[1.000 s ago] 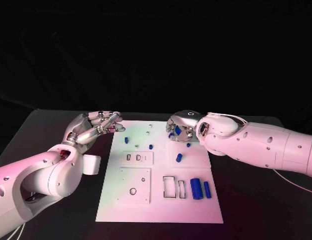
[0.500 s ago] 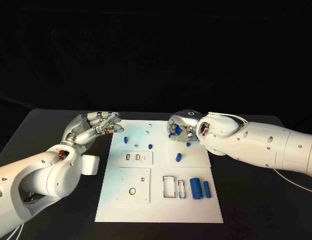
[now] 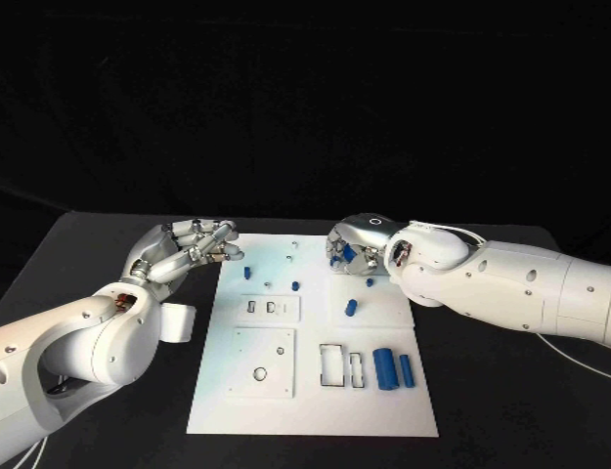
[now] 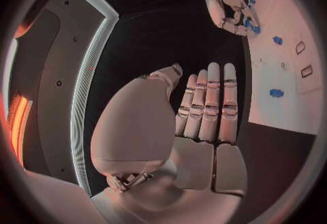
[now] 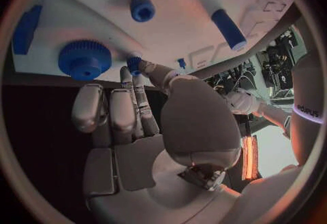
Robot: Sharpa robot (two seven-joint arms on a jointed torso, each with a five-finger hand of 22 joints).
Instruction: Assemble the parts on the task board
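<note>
part [image 3: 345, 256] half hidden under right hand [image 3: 356, 244]

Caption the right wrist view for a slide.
Right hand pinches a small blue part beside a blue gear on the task board.

1. Right hand [image 3: 350, 251] is over the far right part of the white board [image 3: 314, 410], fingers curled down around a small blue part [image 3: 347, 254].
2. Left hand [image 3: 186, 250] hovers at the board's far left edge, fingers bent, holding nothing.
3. Two blue cylinders [image 3: 393, 368] lie nearer the robot than the right hand.
</note>
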